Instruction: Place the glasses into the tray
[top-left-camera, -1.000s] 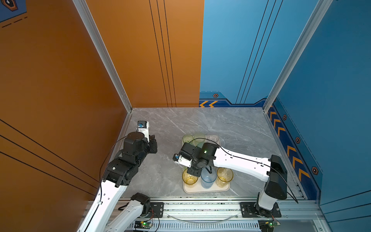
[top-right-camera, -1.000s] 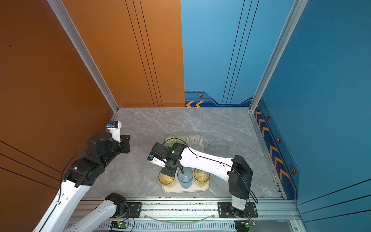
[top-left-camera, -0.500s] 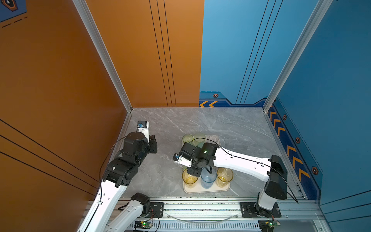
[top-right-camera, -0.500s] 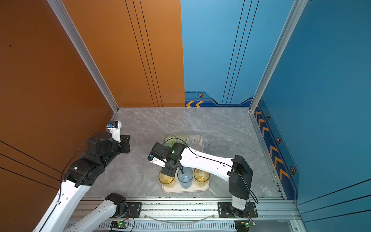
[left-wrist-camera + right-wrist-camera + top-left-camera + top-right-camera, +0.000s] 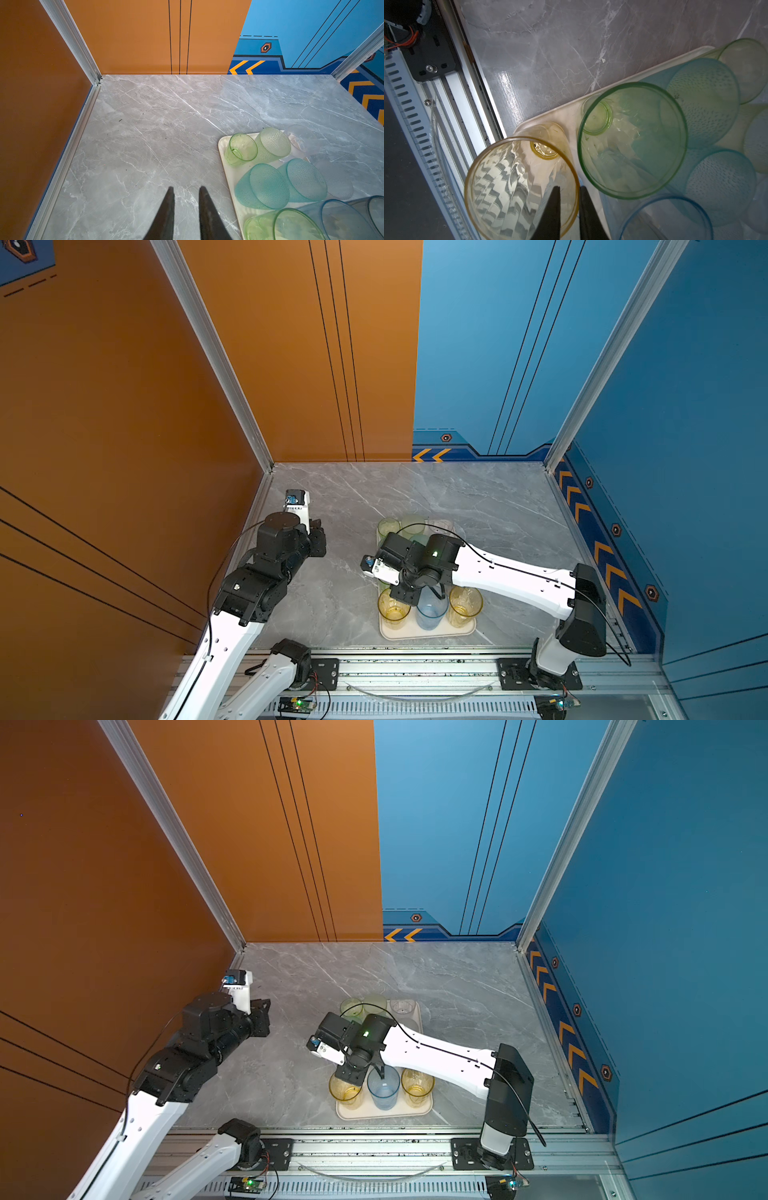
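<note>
Your right gripper [image 5: 569, 188] is over the tray [image 5: 569, 116] at its front-left corner. Its fingers are only narrowly parted and straddle the rim of the amber glass [image 5: 508, 187], one inside and one outside (whether they actually pinch it, I cannot tell). That glass stands upright in the tray, just beside the blue glass [image 5: 432, 610]. Your left gripper [image 5: 185, 189] hangs slightly open and empty above the table [image 5: 145, 135], well apart from the tray.

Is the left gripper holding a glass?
No, the left gripper has nothing between its jaws, only the table beneath.
</note>
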Available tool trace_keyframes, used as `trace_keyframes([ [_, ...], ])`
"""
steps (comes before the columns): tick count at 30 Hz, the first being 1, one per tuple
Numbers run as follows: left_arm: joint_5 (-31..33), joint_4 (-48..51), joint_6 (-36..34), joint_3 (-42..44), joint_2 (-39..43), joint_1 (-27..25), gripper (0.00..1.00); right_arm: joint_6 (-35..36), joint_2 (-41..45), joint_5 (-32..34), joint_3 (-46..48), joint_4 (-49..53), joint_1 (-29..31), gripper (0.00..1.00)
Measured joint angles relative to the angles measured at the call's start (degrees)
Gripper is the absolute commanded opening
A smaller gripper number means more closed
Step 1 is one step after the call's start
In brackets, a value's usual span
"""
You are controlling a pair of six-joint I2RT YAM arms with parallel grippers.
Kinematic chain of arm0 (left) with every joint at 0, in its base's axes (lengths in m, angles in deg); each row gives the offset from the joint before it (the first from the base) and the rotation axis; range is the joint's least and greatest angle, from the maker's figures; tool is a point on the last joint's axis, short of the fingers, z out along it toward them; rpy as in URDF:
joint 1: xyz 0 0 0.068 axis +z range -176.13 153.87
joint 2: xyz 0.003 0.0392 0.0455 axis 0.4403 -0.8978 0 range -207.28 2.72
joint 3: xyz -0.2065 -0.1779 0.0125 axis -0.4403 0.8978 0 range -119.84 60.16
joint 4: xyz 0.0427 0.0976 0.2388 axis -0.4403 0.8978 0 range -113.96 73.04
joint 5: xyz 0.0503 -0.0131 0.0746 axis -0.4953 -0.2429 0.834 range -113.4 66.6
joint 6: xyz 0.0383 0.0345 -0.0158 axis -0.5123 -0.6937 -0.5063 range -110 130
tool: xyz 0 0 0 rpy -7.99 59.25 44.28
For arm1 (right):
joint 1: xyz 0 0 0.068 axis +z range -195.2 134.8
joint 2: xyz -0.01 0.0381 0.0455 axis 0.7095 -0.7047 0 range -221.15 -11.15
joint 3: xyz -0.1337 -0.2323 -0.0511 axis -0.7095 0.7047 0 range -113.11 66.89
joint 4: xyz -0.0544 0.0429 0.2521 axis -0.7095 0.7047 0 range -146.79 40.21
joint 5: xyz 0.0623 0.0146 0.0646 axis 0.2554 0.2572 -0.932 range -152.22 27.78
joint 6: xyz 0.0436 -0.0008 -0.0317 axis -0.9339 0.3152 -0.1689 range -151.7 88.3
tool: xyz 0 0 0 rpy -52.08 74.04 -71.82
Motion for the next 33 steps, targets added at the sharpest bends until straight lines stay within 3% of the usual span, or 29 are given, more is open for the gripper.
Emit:
trace_keyframes([
  [12, -0.17, -0.04, 0.13, 0.00, -1.20, 0.00, 0.24, -0.17, 4.22, 0.00, 1.79, -0.52, -0.72, 0.17],
  [20, 0.00, -1.86, -0.13, 3.23, -1.49, 0.35, 0.30, -2.19, 10.36, -0.17, 5.92, -4.87, -5.73, 0.18],
  [27, 0.61, -5.20, -0.33, 9.14, -1.90, 1.77, 0.33, -6.14, 19.74, -0.39, 13.40, -11.54, -13.81, 0.26],
  [32, 0.90, -8.79, -0.26, 11.41, -4.09, 3.26, 0.43, -9.79, 26.75, -0.70, 18.43, -15.89, -23.04, 0.31],
  [33, 0.90, -9.62, -0.22, 11.89, -4.72, 3.52, 0.50, -10.88, 28.06, -0.85, 19.56, -16.90, -25.70, 0.32],
])
